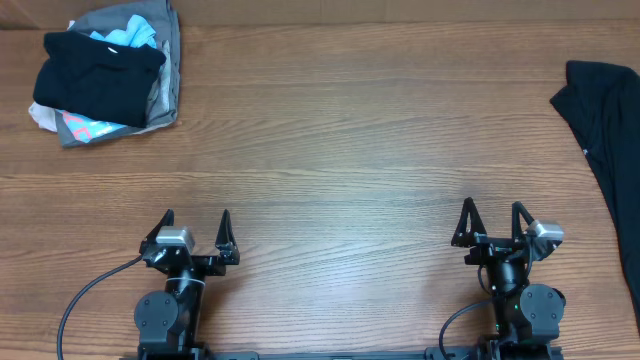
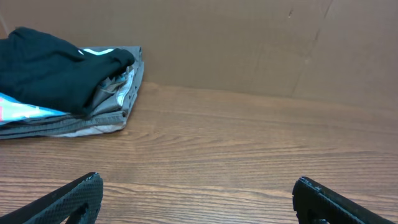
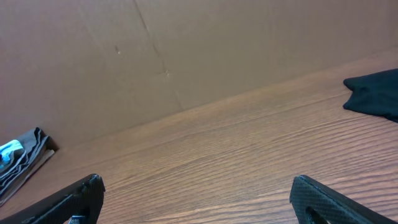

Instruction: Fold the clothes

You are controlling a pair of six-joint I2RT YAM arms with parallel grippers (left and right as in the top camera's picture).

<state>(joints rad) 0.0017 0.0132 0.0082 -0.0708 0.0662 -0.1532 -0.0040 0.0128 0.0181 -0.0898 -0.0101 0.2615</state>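
Observation:
The black T-shirt [image 1: 612, 140] lies unfolded at the table's right edge, partly cut off by the frame; a corner of it shows in the right wrist view [image 3: 375, 94]. No logo or tag is visible. My left gripper [image 1: 196, 224] is open and empty near the front edge at the left, also shown in its wrist view [image 2: 198, 186]. My right gripper [image 1: 493, 214] is open and empty near the front edge at the right, left of the shirt and apart from it; it also shows in its wrist view [image 3: 198, 185].
A heap of mixed black, grey, light-blue and pink garments [image 1: 108, 72] sits at the back left corner, also in the left wrist view [image 2: 65, 81]. A brown cardboard wall [image 3: 186, 50] stands along the table's far edge. The table [image 1: 340, 150] is wood-grained.

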